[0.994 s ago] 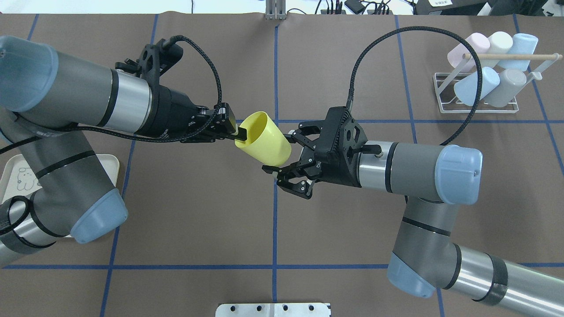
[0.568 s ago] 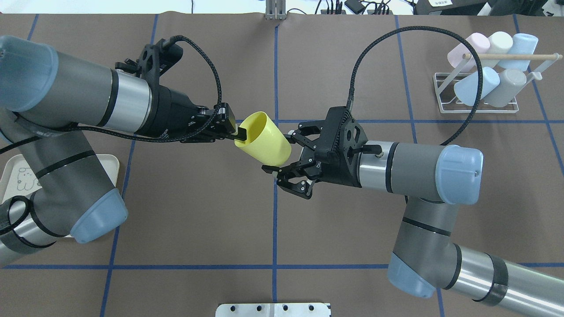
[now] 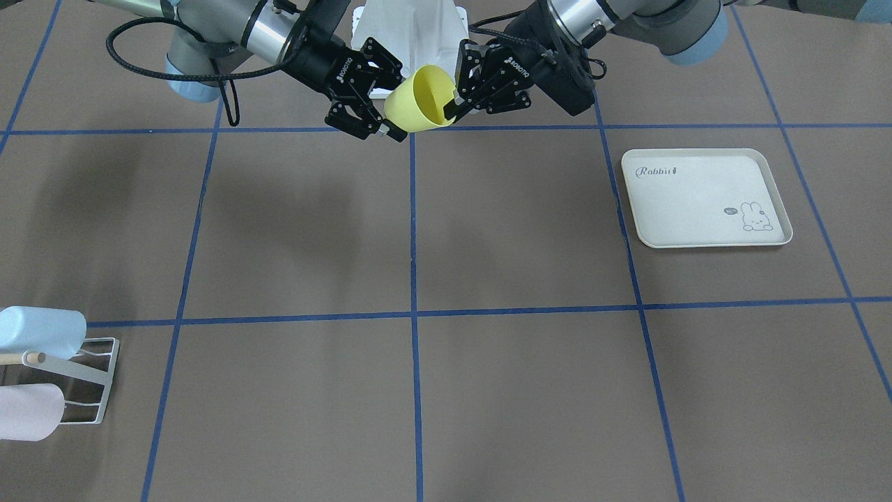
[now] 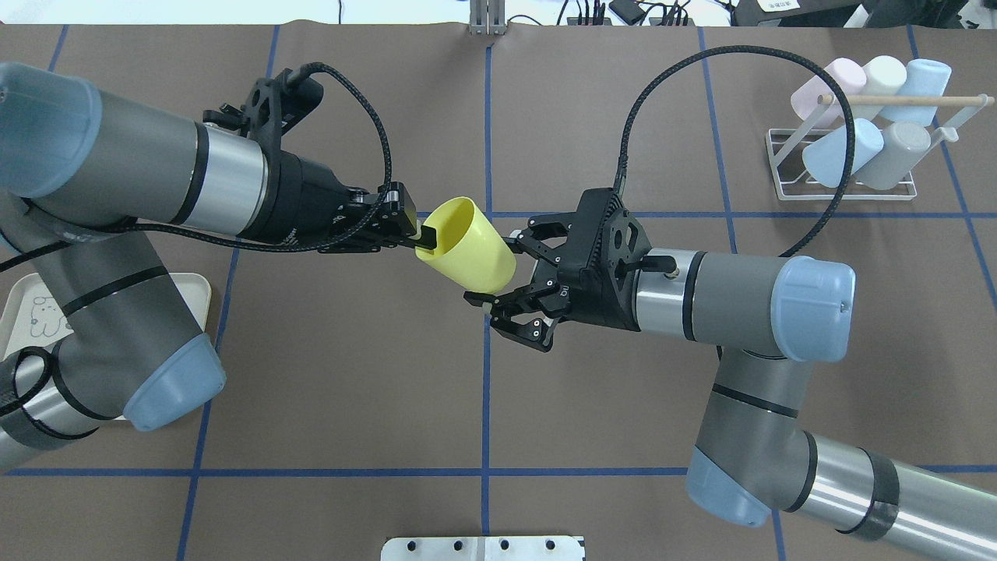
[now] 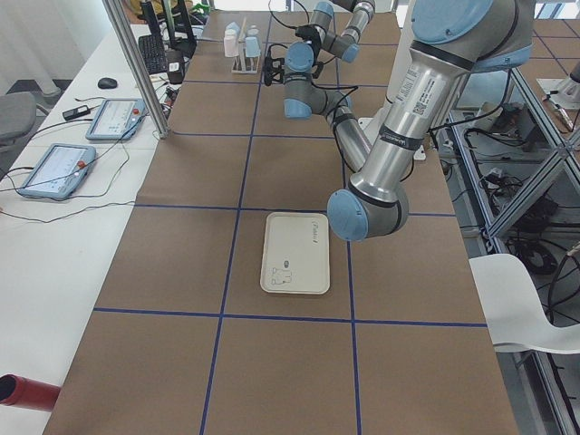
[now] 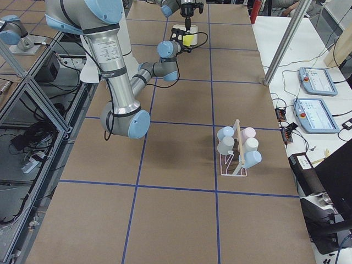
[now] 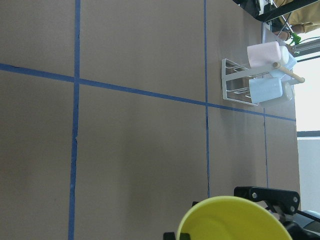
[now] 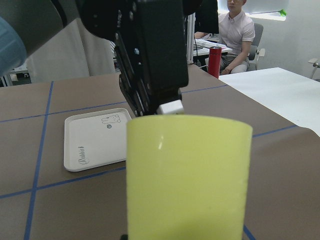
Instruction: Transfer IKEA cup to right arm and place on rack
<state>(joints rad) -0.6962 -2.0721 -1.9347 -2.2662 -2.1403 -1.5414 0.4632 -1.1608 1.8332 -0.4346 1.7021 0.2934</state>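
The cup (image 4: 467, 245) is plain yellow and tapered, held in the air over the middle of the desk (image 4: 350, 374) toward the robot's edge, tipped onto its side with its mouth toward the left pincer (image 4: 424, 238). That pincer clamps its rim with one finger inside, while its base lies between the spread fingers of the right pincer (image 4: 496, 269). The rack (image 4: 787, 164) is white wire with a pale wooden rod on top; it stands upright near the desk's far right corner with five pastel cups (image 4: 841, 152) slanted on its prongs.
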